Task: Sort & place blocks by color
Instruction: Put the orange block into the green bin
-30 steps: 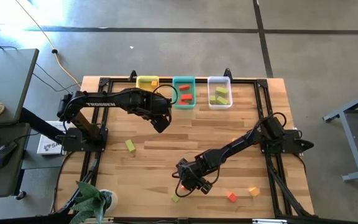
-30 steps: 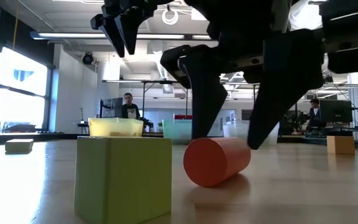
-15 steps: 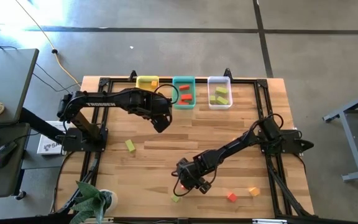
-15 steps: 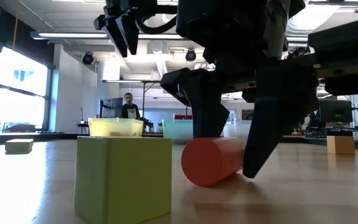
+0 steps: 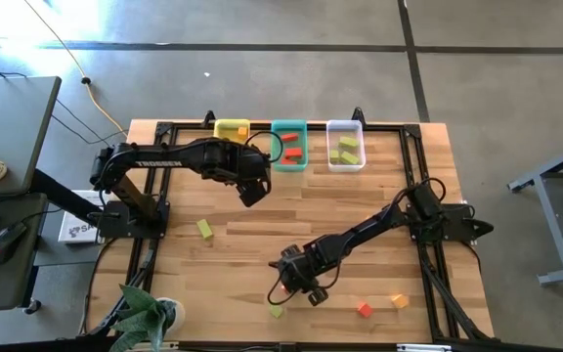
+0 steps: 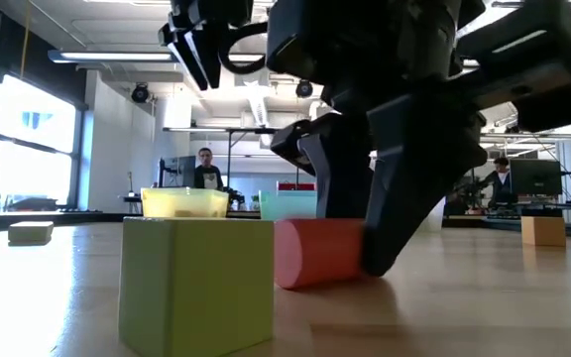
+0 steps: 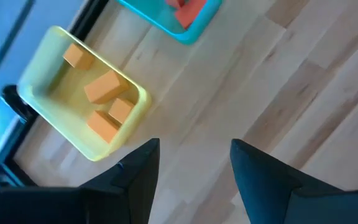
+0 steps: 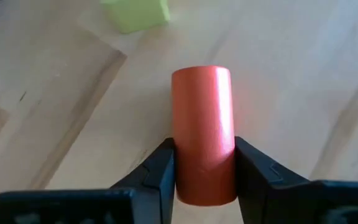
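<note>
My right gripper [image 5: 296, 285] is down near the table's near edge, shut on a red cylinder [image 8: 203, 124] that lies on its side on the wood [image 6: 315, 254]. A light green cube [image 6: 196, 285] stands on the table just beside it [image 8: 135, 14], toward the near edge [image 5: 276, 312]. My left gripper [image 5: 251, 193] hangs open above bare wood [image 7: 194, 152], close to the yellow bin [image 7: 135, 99] that holds orange blocks. The teal bin [image 5: 289, 156] holds red blocks and the clear bin [image 5: 346, 161] holds green ones. My right gripper pinches the red cylinder between its two fingers [image 8: 160, 171], one on each side of the curved wall at the end nearest the wrist [image 8: 204, 180]. The fingers come slanting down from above and cross the cylinder's length steeply. The cylinder rests on its side on the table.
Loose blocks lie on the wood: a green one [image 5: 204, 229] toward the left, a red one [image 5: 364, 309] and an orange one [image 5: 399, 300] near the near right corner. The three bins stand in a row at the far edge. A plant [image 5: 145, 318] sits at the near left corner.
My right gripper has come down over the red cylinder, and its fingers have shut from a wide gap onto the cylinder's sides. The cylinder has shifted a little along the table toward the green cube.
</note>
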Robot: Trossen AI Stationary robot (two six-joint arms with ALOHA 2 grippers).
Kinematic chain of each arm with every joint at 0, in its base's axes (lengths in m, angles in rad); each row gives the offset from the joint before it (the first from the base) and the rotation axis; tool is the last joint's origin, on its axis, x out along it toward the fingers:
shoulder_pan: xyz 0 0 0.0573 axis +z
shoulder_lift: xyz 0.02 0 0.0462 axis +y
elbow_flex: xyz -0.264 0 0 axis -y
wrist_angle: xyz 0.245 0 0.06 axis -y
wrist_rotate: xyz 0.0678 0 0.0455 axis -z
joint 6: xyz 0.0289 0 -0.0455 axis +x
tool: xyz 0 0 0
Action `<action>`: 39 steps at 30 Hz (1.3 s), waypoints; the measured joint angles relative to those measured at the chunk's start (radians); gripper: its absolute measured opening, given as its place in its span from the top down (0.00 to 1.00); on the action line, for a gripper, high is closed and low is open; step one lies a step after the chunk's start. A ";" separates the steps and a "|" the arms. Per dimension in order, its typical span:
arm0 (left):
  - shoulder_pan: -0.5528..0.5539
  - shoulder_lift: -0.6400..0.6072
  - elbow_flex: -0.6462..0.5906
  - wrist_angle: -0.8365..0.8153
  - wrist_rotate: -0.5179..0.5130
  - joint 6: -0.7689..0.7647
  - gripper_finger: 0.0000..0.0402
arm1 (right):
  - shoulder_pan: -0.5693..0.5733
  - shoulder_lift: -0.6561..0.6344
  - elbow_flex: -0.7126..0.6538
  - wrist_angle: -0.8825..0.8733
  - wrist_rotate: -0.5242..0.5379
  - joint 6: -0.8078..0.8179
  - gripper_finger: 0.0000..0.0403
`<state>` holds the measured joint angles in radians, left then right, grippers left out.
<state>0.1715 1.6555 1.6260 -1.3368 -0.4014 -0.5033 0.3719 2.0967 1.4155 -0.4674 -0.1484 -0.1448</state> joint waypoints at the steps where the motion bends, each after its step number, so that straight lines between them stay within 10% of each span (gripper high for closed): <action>1: 0.005 0.000 0.000 0.000 -0.006 0.012 0.54 | -0.005 0.000 0.000 -0.006 0.003 0.020 0.75; 20: 0.218 0.000 0.000 0.004 -0.007 0.254 0.54 | -0.171 -0.104 -0.002 -0.111 0.467 0.293 0.75; 39: 0.395 0.000 0.000 0.026 -0.003 0.316 0.54 | -0.600 -0.201 -0.002 -0.081 0.554 -0.124 0.75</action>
<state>0.5661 1.6554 1.6260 -1.3113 -0.4042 -0.1876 -0.2279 1.8957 1.4136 -0.5488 0.4055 -0.2689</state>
